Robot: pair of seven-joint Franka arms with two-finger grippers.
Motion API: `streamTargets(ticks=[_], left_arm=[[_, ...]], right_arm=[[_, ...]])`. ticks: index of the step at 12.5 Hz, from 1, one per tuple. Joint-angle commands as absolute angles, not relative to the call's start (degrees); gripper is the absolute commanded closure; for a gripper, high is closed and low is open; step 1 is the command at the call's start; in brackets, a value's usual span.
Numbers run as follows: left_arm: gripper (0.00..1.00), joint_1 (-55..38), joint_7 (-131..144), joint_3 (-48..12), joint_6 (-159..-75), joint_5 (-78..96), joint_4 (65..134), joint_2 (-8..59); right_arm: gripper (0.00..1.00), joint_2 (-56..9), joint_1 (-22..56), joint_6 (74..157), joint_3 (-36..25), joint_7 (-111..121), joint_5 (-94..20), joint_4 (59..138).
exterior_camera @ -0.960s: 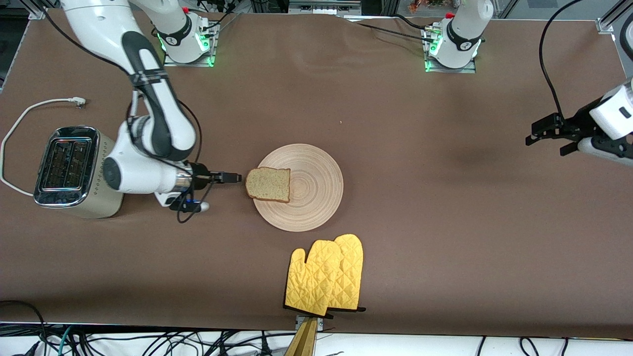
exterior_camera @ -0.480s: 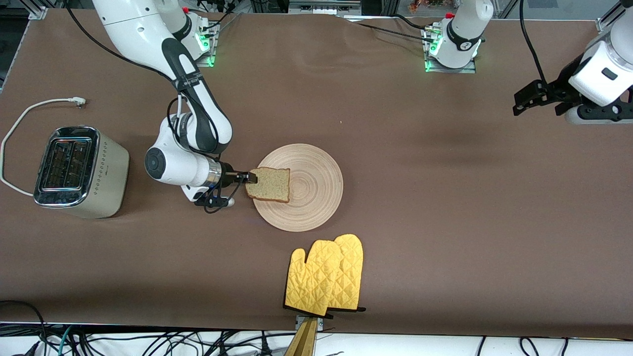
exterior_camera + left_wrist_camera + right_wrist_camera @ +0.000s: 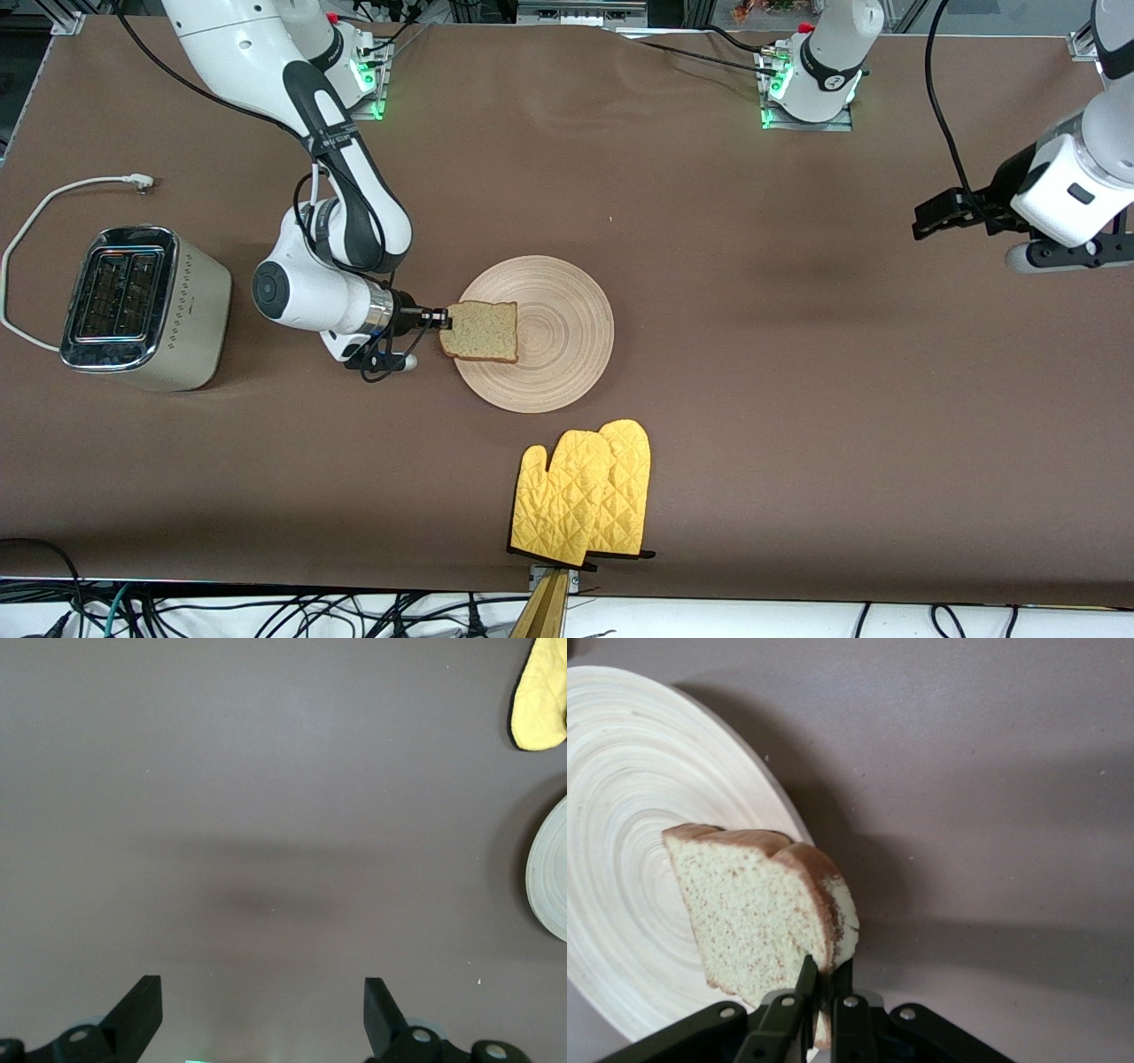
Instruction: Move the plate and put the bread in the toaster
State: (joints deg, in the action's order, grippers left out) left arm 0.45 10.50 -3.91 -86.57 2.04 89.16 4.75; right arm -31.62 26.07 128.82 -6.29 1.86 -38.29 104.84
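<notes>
Two arms reach over the brown tabletop (image 3: 753, 354). The right arm descends from its base, bends at the elbow and points its wrist steeply down, low over the tabletop between the toaster (image 3: 142, 306) and the plate (image 3: 536, 334). The right hand (image 3: 439, 315) points steeply down at the table, and its fingers (image 3: 806, 988) are clamped together on the crust edge of the bread (image 3: 480, 331).

The bread lies over the part of the plate that faces the toaster, and its gripped edge overhangs the rim. In the right wrist view the slice (image 3: 757, 921) is tilted, with the gripped edge raised off the plate (image 3: 620, 815). Its rounded top edge points toward the right hand; its flat base points toward the plate's centre.

The toaster stands at the right arm's end of the tabletop, well apart from the plate, slots up, with its long axis running from nearer the front camera to farther from it.

The left arm waits raised over the tabletop at its own end, well apart from the plate. The left hand (image 3: 939, 217) points almost straight down, and its fingers (image 3: 137, 1010) stand wide apart on nothing.

A pair of yellow oven mitts (image 3: 585, 492) lies nearer to the front camera than the plate.
</notes>
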Motion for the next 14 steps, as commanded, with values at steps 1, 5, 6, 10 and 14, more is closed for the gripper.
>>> streamTargets(ticks=[1,5,6,10,14], left_arm=[[0.0,0.44,10.55,-4.31,-85.43,1.06,86.49,4.92],[0.0,0.35,10.28,-4.13,-85.43,0.26,86.4,4.92],[0.0,0.53,9.5,-3.96,-85.69,0.35,86.31,5.01],[0.0,3.41,1.15,-3.52,-85.61,1.23,84.9,5.36],[0.0,3.52,-0.52,-3.69,-85.69,0.53,84.81,5.45]], right_arm=[[1.0,-28.75,25.66,125.69,-6.59,1.85,-39.2,104.94],[1.0,-23.13,25.49,115.96,-10.62,2.02,-38.15,104.16],[1.0,-22.42,25.49,111.32,-13.33,2.02,-36.49,102.58],[1.0,-22.24,25.4,91.44,-20.73,2.46,-21.13,91.95],[1.0,-21.88,25.23,80.09,-26.44,9.73,-2.16,84.39]])
